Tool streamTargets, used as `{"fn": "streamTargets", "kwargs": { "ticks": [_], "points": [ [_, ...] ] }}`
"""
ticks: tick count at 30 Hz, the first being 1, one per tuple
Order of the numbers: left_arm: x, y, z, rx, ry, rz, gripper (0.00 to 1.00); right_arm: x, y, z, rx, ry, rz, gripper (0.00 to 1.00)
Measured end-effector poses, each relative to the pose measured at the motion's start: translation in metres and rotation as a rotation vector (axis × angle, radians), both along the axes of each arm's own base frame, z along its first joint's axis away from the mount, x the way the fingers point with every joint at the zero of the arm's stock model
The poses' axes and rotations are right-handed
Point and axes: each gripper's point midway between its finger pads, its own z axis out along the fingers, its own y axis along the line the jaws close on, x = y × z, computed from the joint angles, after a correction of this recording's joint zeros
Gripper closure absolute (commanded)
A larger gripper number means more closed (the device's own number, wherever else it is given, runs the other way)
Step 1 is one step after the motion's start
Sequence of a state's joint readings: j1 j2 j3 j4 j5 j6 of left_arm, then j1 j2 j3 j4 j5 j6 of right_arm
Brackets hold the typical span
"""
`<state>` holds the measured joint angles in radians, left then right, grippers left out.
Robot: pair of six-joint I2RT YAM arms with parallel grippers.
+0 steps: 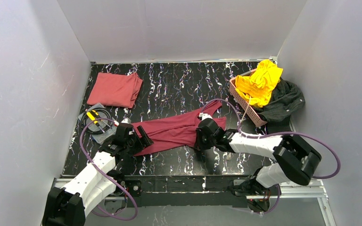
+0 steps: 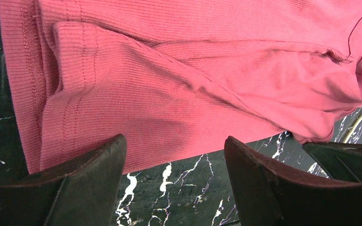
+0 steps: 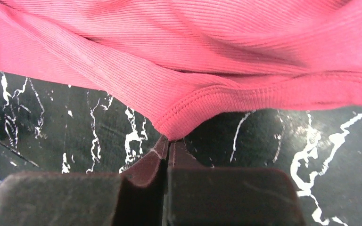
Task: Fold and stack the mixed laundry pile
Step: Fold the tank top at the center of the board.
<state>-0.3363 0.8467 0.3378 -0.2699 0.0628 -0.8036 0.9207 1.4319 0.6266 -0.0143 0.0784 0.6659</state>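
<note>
At right claw [image 3: 168, 146] tips, maroon garment [image 3: 207, 52] hem

black worktop [image 1: 179, 84] veined with white marbling, boxed in by plain white walls [image 1: 179, 28] on three sides. near the far right corner, small pink lattice basket [image 1: 254, 115]; thin cream cord [image 1: 244, 118] running down across its front side. at the left edge, flat grey pack [image 1: 104, 134] under a coiled black cable [image 1: 86, 126] and a yellow-handled tool [image 1: 93, 116].
</note>
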Motion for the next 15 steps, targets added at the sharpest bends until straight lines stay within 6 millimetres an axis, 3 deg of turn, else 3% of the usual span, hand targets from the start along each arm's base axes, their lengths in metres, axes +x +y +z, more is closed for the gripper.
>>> {"fn": "streamTargets", "kwargs": {
  "ticks": [9,15],
  "points": [
    [0.000,0.000,0.000,0.001,0.000,0.000,0.25,0.005,-0.003,0.045,0.029,-0.067,-0.006,0.99],
    [-0.001,0.001,0.000,0.003,0.002,0.002,0.25,0.022,0.006,0.056,-0.017,-0.098,-0.005,0.99]
  ]
}}
